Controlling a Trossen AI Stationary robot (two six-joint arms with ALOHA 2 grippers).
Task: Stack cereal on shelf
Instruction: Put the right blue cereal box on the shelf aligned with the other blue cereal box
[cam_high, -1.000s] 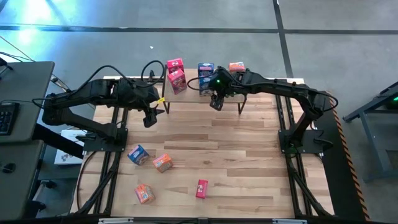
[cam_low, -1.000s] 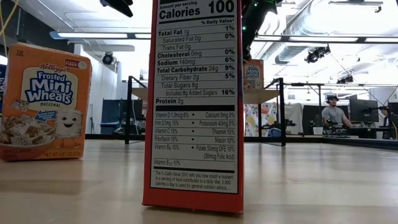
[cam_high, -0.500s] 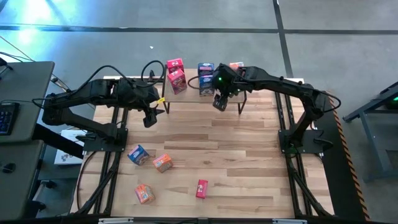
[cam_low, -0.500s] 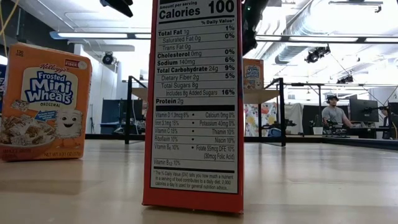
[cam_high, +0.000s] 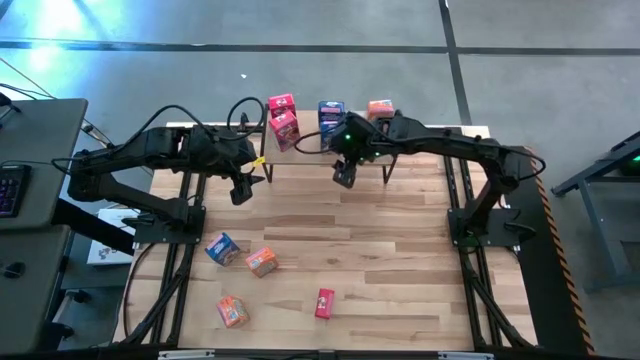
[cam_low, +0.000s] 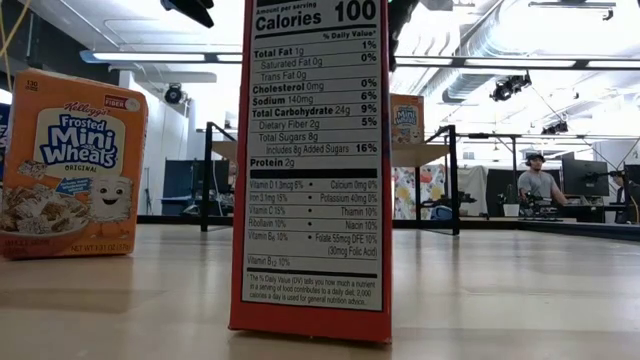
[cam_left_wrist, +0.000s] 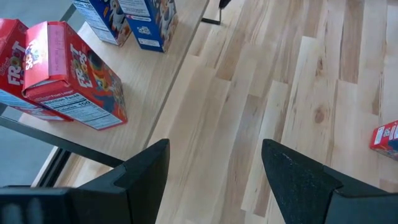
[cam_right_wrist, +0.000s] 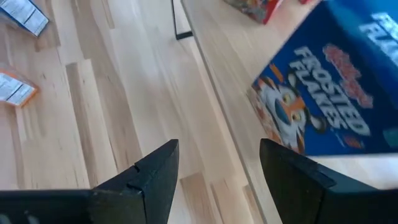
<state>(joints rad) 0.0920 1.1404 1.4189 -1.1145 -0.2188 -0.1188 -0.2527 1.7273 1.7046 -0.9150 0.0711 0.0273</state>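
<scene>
The shelf (cam_high: 308, 128) stands at the table's far edge. On its board stand two red cereal boxes (cam_high: 284, 118), blue cereal (cam_high: 331, 112) and an orange box (cam_high: 380, 107). My right gripper (cam_high: 343, 178) hovers open just in front of the shelf, near the blue Frosted Flakes box (cam_right_wrist: 323, 93), with nothing between its fingers. My left gripper (cam_high: 240, 192) hangs open and empty in front of the shelf's left end, by the red boxes (cam_left_wrist: 68, 74). On the near part of the table sit a blue box (cam_high: 222, 248), two orange boxes (cam_high: 262, 262) and a red box (cam_high: 324, 302).
In the low view the upright red box (cam_low: 315, 160) fills the middle and an orange Mini Wheats box (cam_low: 70, 165) stands to its left. The shelf's black legs (cam_high: 388, 172) reach down to the table. A person (cam_low: 538, 180) sits far behind the table.
My right gripper has drawn back from above the shelf's blue box toward the table's near edge and a little to the left, rising slightly, with its fingers still open. The boxes have kept their places.
</scene>
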